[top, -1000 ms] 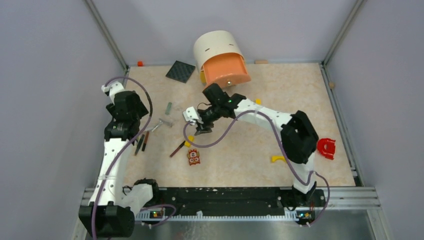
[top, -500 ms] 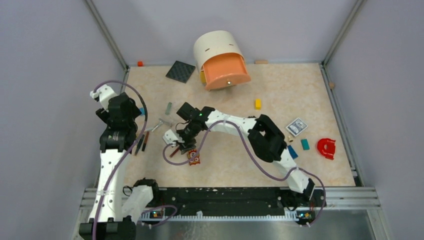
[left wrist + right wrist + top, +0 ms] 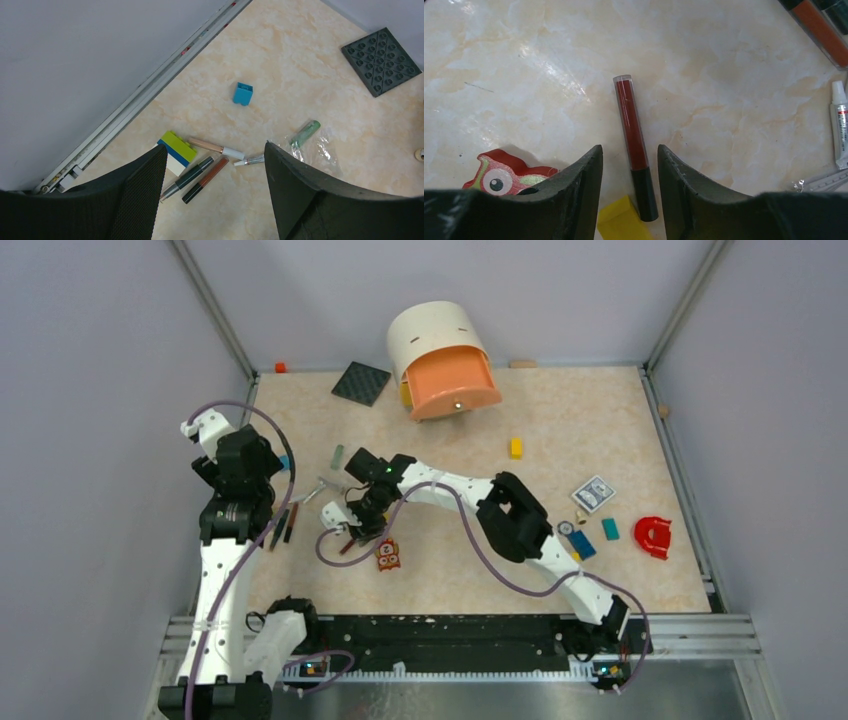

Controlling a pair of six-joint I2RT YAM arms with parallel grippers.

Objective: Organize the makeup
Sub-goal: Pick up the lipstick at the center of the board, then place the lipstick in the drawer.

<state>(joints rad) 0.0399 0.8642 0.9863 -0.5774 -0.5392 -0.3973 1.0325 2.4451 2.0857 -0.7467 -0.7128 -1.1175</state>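
Narrowly, right end effector [image 3: 629, 150] straddles red stick [image 3: 628, 117], yellow block [image 3: 618, 223] just beside.

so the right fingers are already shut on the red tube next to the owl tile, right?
Not shut. The right wrist view shows the right gripper open, its fingers standing either side of the red tube, which lies flat on the table. The rest holds: the owl tile is next to it.

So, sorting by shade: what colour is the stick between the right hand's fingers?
The stick is dark red with a black cap; the right wrist view shows it best.
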